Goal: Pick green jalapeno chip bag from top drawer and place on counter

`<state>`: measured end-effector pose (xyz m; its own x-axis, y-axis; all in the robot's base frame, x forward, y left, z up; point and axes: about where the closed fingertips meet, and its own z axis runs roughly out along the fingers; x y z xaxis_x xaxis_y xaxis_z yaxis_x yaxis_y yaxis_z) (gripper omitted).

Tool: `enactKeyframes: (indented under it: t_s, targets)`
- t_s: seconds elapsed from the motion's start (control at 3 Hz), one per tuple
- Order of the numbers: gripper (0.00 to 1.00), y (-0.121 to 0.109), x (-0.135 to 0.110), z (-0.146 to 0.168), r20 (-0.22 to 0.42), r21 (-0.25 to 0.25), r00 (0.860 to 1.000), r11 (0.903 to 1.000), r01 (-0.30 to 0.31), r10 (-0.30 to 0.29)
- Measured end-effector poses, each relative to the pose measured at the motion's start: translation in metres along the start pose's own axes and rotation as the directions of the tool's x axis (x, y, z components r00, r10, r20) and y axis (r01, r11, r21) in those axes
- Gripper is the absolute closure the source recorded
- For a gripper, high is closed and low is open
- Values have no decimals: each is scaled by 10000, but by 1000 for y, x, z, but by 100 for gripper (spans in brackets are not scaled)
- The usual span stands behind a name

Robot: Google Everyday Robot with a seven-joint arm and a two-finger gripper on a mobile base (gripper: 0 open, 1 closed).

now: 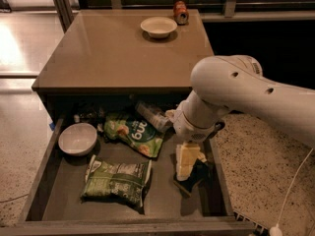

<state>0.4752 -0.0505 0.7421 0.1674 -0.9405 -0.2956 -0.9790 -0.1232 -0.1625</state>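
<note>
**Open drawer: gripper low on the right, chip bag lying on the left**

We note the worktop (108, 53) as a glossy tan square. A cream bowl (158, 26) sits near its back edge, right of the middle. A can (180, 12) stands just beyond the bowl, close to the back-right corner.

The drawer (167, 200) is pulled out from under the front edge of the worktop. Its flat grey bottom is in view.

The dark green chip bag (117, 179) lies flat on the drawer bottom, left of centre and towards the drawer's front rim. Its whitish band faces up and nothing is touching it.

A bright green bag (134, 132) lies tilted behind it, nearer the worktop's front edge. A white bowl (78, 138) sits in the drawer below the worktop's front-left corner, well apart from the gripper. A clear crumpled thing (152, 114) lies just under the front edge; we cannot tell what it is.

The white arm (231, 87) comes in from the right and bends down below the worktop's front-right corner. The gripper (186, 171) points down into the right part of the drawer, directly over a dark flat thing (197, 182). It is apart from the dark green chip bag, with bare drawer bottom between them.

We cannot tell whether the gripper is open or closed, nor whether it has hold of anything.
</note>
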Motion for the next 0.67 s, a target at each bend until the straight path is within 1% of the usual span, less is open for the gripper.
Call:
enactKeyframes:
  t_s: [0.67]
  targets:
    - [0, 3, -3, 3, 6, -75, 9999, 9999, 107, -107]
